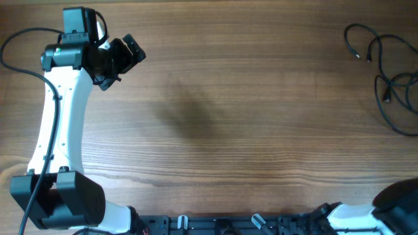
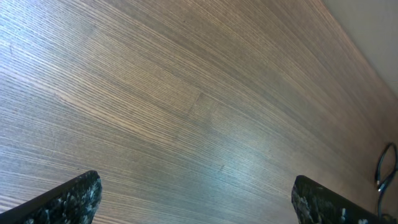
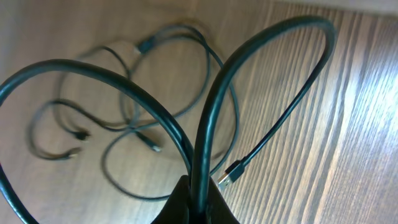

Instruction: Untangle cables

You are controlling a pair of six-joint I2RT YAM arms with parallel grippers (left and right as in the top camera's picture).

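**Overhead view.** Bench [image 1: 228, 130]: one. Arms showing: two, though only the left gripper [image 1: 124, 62] is in frame. Its jaws are standing wide apart and holding nothing. Cables [image 1: 392, 81]: one loose heap, lying well apart from the left gripper, across the bench by the opposite edge. Three plug ends are showing. The number of cables cannot be told.

**Left wrist view.** Left gripper [image 2: 196, 193]: two fingers [image 2: 74, 199] are spreading over bare wood. One loop of the cables [image 2: 384, 168] is peeking in far off at the frame edge.

**Right wrist view.** Right gripper [image 3: 199, 205]: its jaws are pinching the lifted cable [image 3: 204, 124], one strand doubled into two big loops with one plug dangling. The rest of the cables [image 3: 127, 118] are lying blurred below it, at least three plug ends among them.

**Step, as judged.** An early one: one strand is being picked out of the heap. The next move is calling for drawing it clear of the other loops. The left gripper may need to cross over and pin the heap.
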